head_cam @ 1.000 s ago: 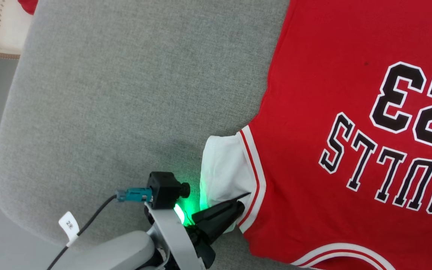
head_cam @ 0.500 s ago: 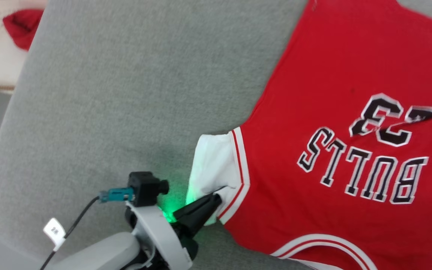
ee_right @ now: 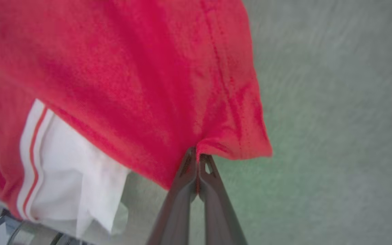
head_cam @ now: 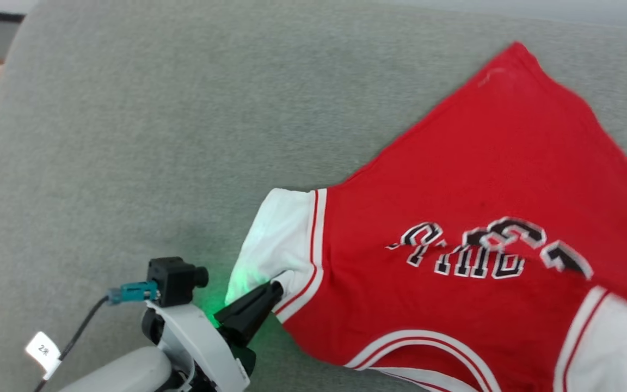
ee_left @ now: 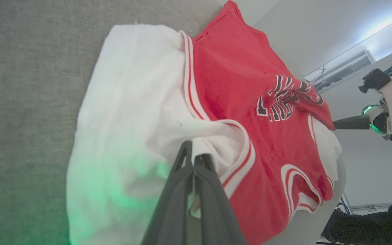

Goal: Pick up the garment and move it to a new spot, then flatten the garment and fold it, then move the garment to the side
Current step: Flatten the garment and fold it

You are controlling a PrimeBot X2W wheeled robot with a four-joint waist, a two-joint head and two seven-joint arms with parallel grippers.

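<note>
On cushion (head_cam: 128,136), garment (head_cam: 482,174) now bunched, left fingers (ee_left: 179,190) clamped on sleeve (head_cam: 275,228), right fingers (ee_right: 179,204) newly pinching red corner (ee_right: 230,146).

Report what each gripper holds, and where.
Both hold the jersey: left gripper pinches its white sleeve beside the striped trim; right gripper pinches red fabric near a corner.

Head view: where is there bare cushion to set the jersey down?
Widest bare patch of grey cushion: left of the garment, from its white sleeve to the far edge. A narrower strip runs past the garment's far corner. Crowded: near right, where the garment lies and the left gripper pinches the sleeve.
</note>
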